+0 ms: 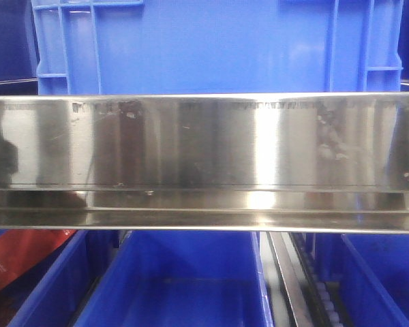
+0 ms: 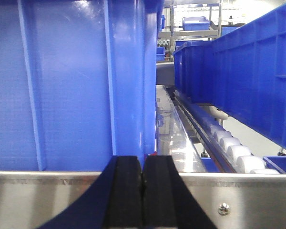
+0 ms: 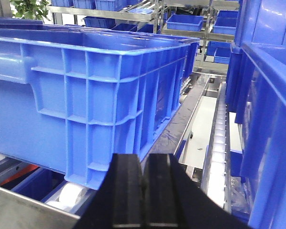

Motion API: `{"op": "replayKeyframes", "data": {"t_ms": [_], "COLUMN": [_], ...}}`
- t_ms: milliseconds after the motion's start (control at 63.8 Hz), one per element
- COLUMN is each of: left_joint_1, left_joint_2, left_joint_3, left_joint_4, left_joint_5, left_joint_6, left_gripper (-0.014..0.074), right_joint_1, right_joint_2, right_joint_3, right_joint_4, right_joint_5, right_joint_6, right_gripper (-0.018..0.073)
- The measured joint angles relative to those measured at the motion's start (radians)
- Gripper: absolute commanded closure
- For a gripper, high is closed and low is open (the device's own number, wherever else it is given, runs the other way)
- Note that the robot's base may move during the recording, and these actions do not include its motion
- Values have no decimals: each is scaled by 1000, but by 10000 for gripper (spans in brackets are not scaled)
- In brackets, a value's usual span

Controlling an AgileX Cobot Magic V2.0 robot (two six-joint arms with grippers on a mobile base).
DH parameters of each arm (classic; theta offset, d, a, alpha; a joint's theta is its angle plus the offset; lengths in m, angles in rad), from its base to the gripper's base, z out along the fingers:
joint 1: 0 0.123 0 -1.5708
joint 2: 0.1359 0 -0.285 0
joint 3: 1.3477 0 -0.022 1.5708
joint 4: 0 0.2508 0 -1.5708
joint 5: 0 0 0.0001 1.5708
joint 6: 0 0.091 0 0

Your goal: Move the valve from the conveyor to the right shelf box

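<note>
The valve and the conveyor are out of view in all three views. My left gripper (image 2: pixel 143 167) is shut with nothing between its black pads, just in front of a steel shelf rail (image 2: pixel 62 191) and a large blue shelf box (image 2: pixel 66 81). My right gripper (image 3: pixel 142 164) is also shut and empty, level with the lower side of another blue shelf box (image 3: pixel 100 90) that sits on white rollers (image 3: pixel 71 193). In the front view I see a shiny steel shelf rail (image 1: pixel 204 146) with a blue box (image 1: pixel 211 44) above it and an open blue box (image 1: pixel 184 286) below.
A second blue box (image 2: pixel 238 71) stands right of the left gripper over a white roller track (image 2: pixel 233 152). Blue boxes (image 3: pixel 267 133) close in on the right gripper's right side, with a roller track (image 3: pixel 219 143) between. Something red (image 1: pixel 20 255) lies in the lower left bin.
</note>
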Motion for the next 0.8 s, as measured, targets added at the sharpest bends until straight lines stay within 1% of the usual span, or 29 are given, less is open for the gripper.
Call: {"op": "replayKeyframes", "data": {"t_ms": [799], "left_joint_1": [0], "left_joint_2": [0], "left_joint_3": [0], "left_joint_4": [0], "left_joint_5": [-12], "left_joint_6": [0], "left_gripper": [707], "right_joint_1": [0], "right_joint_2": [0], "right_joint_3": [0], "right_joint_4": [0], "right_joint_5": [0], "right_joint_6": [0], "right_gripper": [722]}}
